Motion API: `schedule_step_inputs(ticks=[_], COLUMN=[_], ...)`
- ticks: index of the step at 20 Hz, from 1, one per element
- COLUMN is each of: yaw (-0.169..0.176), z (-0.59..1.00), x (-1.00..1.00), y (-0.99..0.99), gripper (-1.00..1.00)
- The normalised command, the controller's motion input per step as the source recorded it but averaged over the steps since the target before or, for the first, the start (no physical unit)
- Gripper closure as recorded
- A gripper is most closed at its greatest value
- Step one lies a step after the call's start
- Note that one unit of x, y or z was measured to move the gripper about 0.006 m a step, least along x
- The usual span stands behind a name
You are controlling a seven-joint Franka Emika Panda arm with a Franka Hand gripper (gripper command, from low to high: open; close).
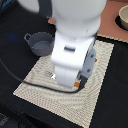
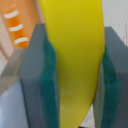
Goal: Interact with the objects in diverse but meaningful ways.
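In the wrist view a yellow banana (image 2: pixel 77 60) fills the gap between my two grey fingers, pressed against their green pads (image 2: pixel 51 85). My gripper (image 2: pixel 77 75) is shut on it. In the exterior view the arm's white body (image 1: pixel 72 45) hangs over the woven mat (image 1: pixel 42 80) and hides the gripper and the banana. A grey handled pot (image 1: pixel 40 44) stands at the mat's far corner toward the exterior view's left.
An orange piece with white stripes (image 2: pixel 17 22) shows behind the fingers in the wrist view. A beige bowl (image 1: pixel 123 17) sits on a brown surface at the exterior view's far right. A black cable (image 1: pixel 20 80) runs across the mat.
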Motion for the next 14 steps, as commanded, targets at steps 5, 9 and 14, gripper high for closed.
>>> schedule_step_inputs(ticks=[5,9,14], yaw=[0.019,0.004,0.01], z=[0.06,-0.02,-0.11], x=[-0.32,-0.38,-0.44], y=[0.83,0.85,0.83], gripper=[1.0,1.0,1.0])
